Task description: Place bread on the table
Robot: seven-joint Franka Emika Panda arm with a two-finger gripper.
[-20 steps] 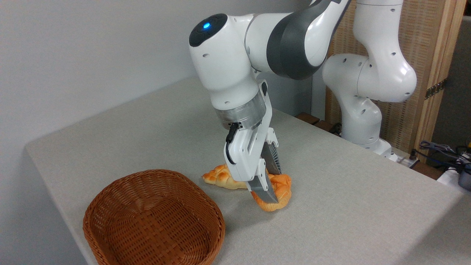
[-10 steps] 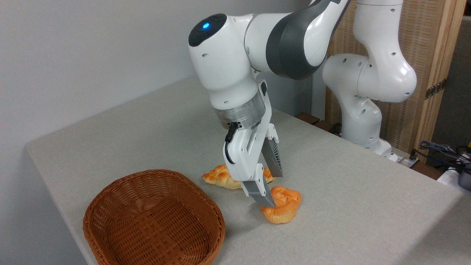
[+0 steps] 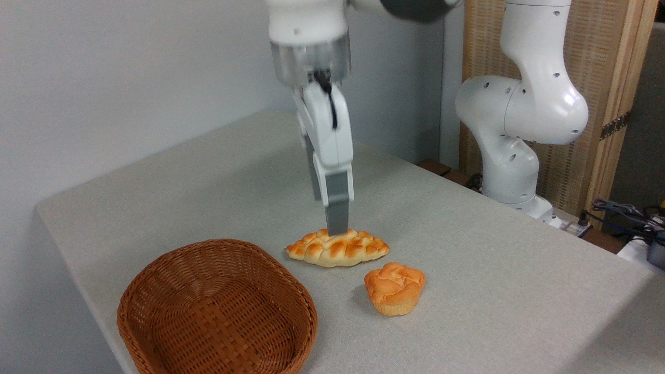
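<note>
Now the little round bun (image 3: pixel 394 289) sat upright on the grey worktop (image 3: pixel 493 270), with its swirly top facing up and its pale bottom on the cloth. Nothing touched it. The long braided loaf (image 3: pixel 337 248) lay just behind the bun and a bit to the left, close by but not touching it. The brown wicker basket (image 3: pixel 217 309) stood well to the left of the bun, near the front edge of the worktop, with nothing inside.

The tool (image 3: pixel 335 224) hung up in the air above the bun and to its left, pointing straight down, and its tip showed just over the back of the loaf. It held nothing. It was turned side-on and a bit blurry, with only one finger plainly in sight, so I could not tell if its fingers were apart or together. The white arm's base (image 3: pixel 511 156) stood far behind the bun to the right.
</note>
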